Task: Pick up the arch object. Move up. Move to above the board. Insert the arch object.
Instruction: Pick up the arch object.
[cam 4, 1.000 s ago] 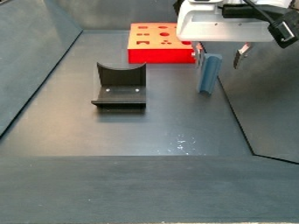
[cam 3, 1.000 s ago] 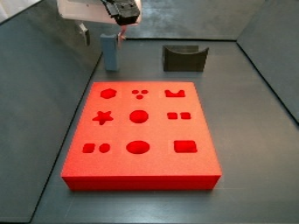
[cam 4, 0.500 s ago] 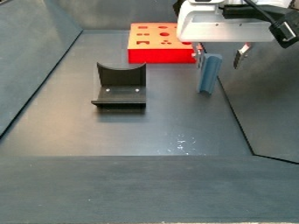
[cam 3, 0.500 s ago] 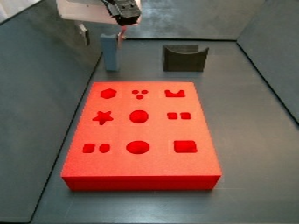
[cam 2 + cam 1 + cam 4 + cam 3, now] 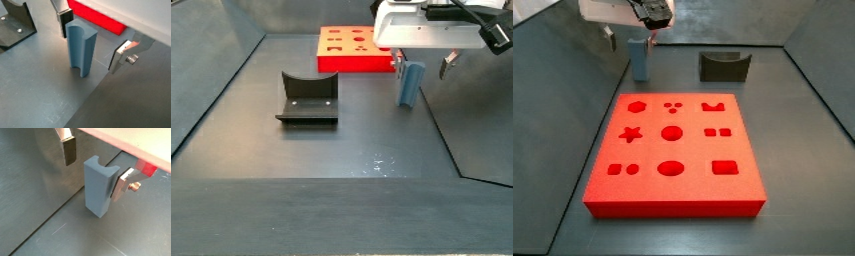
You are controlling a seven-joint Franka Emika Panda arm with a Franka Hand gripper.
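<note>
Now the gripper (image 5: 93, 37) hangs spread wide around the upright arch object (image 5: 81, 49), neither pad touching it. No readable writing anywhere. Only a side view shows the board (image 5: 673, 150) whole, arch at its 11 o'clock; one wrist view catches a red edge.

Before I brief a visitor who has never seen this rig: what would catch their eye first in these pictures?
The bright red board with its shaped recesses, lying flat on the dark floor, stands out most. Next comes the gripper at the floor's edge by the wall, its fingers straddling the upright pale blue arch object, with a gap visible on at least one side. A dark block with a scooped top sits apart from both.
</note>
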